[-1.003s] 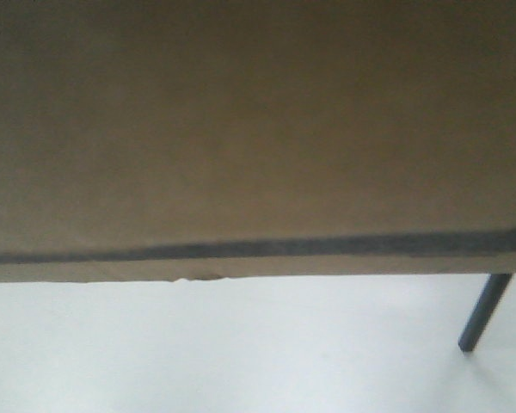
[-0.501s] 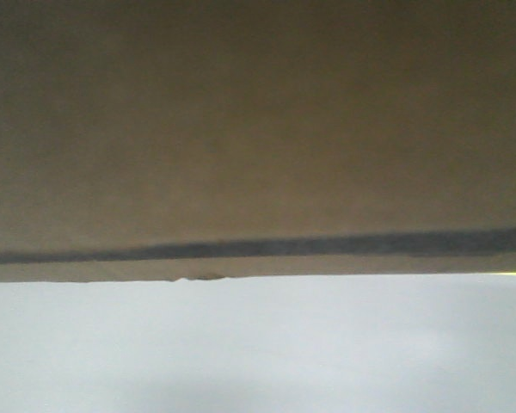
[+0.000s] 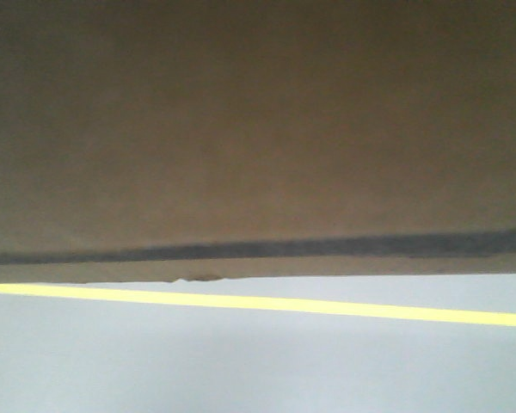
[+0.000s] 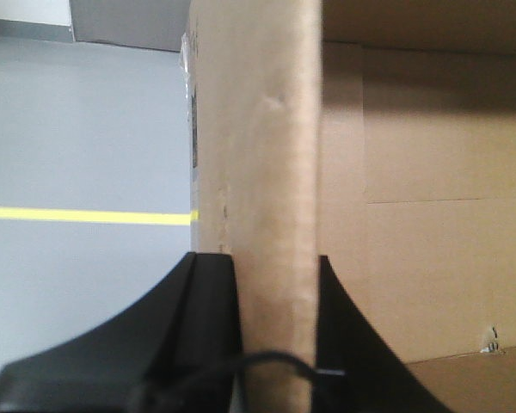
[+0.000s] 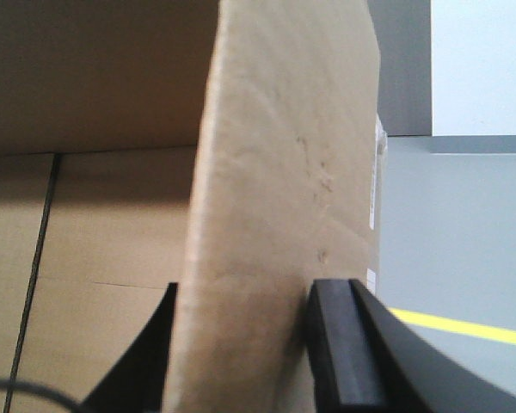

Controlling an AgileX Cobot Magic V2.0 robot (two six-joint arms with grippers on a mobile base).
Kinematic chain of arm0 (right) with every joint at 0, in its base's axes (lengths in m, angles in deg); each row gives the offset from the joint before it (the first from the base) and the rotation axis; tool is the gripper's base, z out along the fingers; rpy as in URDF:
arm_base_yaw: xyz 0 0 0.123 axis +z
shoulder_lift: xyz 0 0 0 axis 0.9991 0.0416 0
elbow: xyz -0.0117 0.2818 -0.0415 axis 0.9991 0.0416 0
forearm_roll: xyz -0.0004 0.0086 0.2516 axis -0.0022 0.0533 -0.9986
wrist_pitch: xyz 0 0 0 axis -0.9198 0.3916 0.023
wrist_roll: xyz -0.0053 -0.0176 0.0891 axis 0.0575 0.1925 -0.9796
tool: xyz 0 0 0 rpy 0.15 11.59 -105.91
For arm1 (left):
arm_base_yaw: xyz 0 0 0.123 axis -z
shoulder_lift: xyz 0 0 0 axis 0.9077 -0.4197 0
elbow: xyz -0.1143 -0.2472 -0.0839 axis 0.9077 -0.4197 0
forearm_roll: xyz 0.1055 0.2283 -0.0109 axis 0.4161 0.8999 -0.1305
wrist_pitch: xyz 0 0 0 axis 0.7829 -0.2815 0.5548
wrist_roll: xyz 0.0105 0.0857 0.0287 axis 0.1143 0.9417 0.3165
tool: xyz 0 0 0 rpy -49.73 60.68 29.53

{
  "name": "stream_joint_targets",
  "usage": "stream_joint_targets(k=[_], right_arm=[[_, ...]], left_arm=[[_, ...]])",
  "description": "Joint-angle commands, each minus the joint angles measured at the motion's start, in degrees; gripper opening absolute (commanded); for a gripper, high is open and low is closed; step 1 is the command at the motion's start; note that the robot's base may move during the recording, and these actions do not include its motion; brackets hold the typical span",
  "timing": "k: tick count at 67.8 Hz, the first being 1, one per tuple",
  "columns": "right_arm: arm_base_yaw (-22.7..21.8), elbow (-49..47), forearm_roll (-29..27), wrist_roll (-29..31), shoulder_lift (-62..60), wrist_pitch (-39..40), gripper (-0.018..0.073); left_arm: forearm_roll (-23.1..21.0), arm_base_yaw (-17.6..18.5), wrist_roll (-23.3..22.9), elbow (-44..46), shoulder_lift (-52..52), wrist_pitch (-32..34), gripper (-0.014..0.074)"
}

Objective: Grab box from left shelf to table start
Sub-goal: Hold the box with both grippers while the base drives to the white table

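The brown cardboard box fills the upper two thirds of the front view, with a dark stripe near its lower edge. My left gripper is shut on the box's left wall, one black finger outside and one inside the open box. My right gripper is shut on the box's right wall in the same way. The box hangs above the floor. The left shelf and the table are out of view.
Pale grey floor with a yellow stripe lies below the box. The stripe also shows in the left wrist view and the right wrist view. A grey wall base stands beyond.
The box stays fixed in the front view while the ground shifts. A dark leg at right went out of view, then the yellow floor stripe came in under the box.
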Motion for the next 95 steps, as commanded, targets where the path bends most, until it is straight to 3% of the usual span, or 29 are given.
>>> stream_joint_targets(k=[1, 95], right_arm=[[-0.2, -1.6, -0.6, -0.7, 1.2, 9.7, 0.0059], [-0.2, -1.6, -0.6, -0.7, 1.2, 9.7, 0.0059]], left_arm=[[-6.2, 1.0, -1.3, 2.2, -0.5, 11.2, -0.01], [-6.2, 1.0, -1.3, 2.2, -0.5, 11.2, -0.01]])
